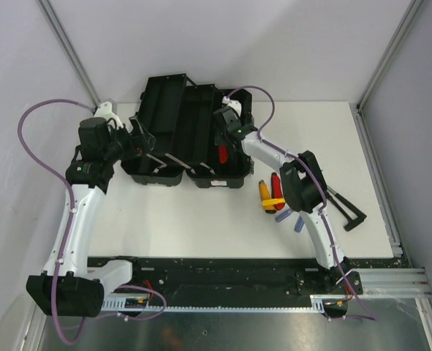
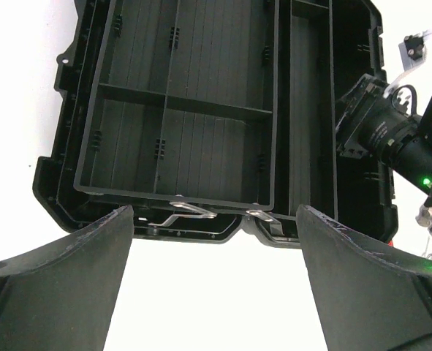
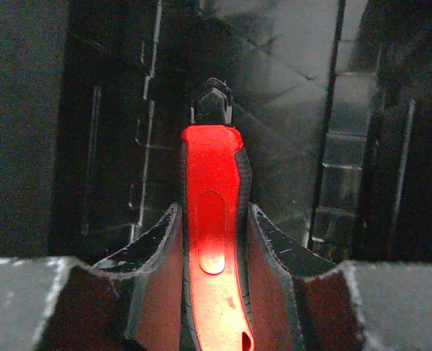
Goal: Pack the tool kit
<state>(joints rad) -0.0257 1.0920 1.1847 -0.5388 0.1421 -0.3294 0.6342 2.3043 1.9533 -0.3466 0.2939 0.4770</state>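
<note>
The black toolbox (image 1: 173,110) stands open at the back of the table, its upper tray (image 2: 201,73) swung out and bare. My right gripper (image 1: 224,146) reaches down into the box's right half, opening around a red-handled tool (image 3: 212,205) that stands between its fingers over the dark floor of the box (image 3: 289,110). In the overhead view the red tool (image 1: 222,154) shows just inside the front wall. My left gripper (image 2: 214,212) is wide open at the box's left front edge, with nothing between its fingers (image 2: 77,270).
Loose tools lie on the white table (image 1: 201,219) right of the box: a yellow-handled screwdriver (image 1: 264,196), a red-handled one (image 1: 275,191), blue handles (image 1: 283,217) and a black angled piece (image 1: 347,212). The right arm's wrist (image 2: 391,131) shows in the left wrist view.
</note>
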